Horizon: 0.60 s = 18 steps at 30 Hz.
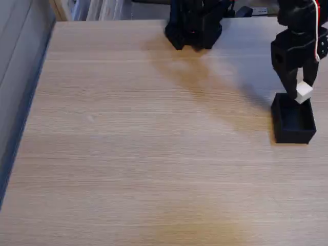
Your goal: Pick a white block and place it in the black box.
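A: Where is the small matte white cube sitting?

B: It is hanging between the fingers of the black two-finger gripper, which are clamping on it, tilted, just above the far end of the small open matte black rectangular box.

A: And the box?

B: It is resting on the pale wood-grain table near the right edge of the fixed view, with the arm's black base standing at the far edge.
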Each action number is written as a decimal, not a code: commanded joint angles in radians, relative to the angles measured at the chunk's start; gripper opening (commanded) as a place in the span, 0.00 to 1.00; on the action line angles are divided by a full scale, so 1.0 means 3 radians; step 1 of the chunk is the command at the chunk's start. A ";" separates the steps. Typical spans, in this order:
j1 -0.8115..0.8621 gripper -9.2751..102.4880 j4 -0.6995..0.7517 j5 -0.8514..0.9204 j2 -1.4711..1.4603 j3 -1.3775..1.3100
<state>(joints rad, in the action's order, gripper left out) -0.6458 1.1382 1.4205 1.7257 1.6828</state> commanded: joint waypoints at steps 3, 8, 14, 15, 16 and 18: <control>-0.0036 0.09 0.0036 -0.0046 -0.0179 -0.0317; 0.0041 0.23 -0.0051 -0.0031 -0.0225 -0.0317; 0.0138 0.24 -0.0051 0.0087 -0.0164 -0.0317; 0.0159 0.23 -0.0051 0.0087 -0.0133 -0.0302; 0.0179 0.19 -0.0046 0.0102 -0.0102 -0.0281; 0.0220 0.08 -0.0051 0.0092 0.0010 -0.0205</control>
<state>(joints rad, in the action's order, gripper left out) -0.6013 1.1336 1.4435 1.6628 1.6291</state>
